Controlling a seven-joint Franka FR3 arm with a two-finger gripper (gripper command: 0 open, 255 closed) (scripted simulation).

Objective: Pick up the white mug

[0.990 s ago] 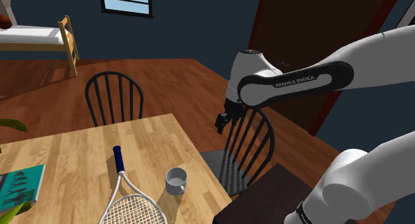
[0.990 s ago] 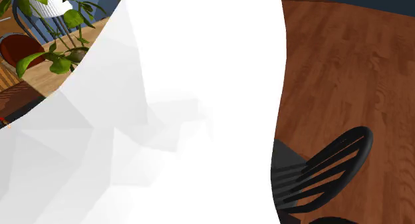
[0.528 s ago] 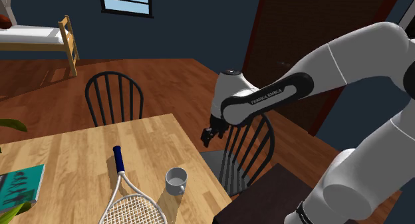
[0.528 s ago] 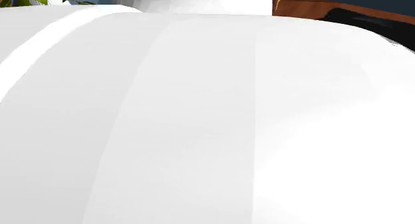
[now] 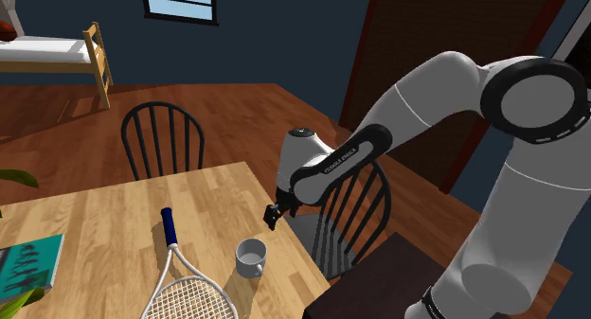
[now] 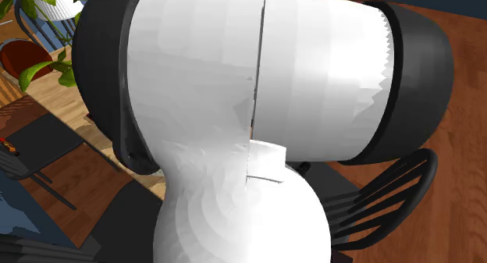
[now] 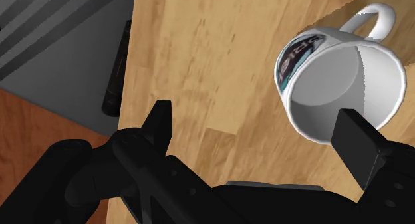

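Your black gripper (image 5: 273, 216) hangs over the wooden table (image 5: 104, 222), close to the table's edge and next to a black chair (image 5: 352, 213). Its two fingers (image 7: 159, 126) stand wide apart, and there is nothing in them. The white mug (image 5: 250, 258) stands upright on the table, near the gripper and a bit below it in the shoulder view. In the wrist view, the mug has a blue-green print on its side. It sits off to one side of the open fingers, not between them. A tennis racket (image 5: 185, 298) lies on the table just beside the mug.
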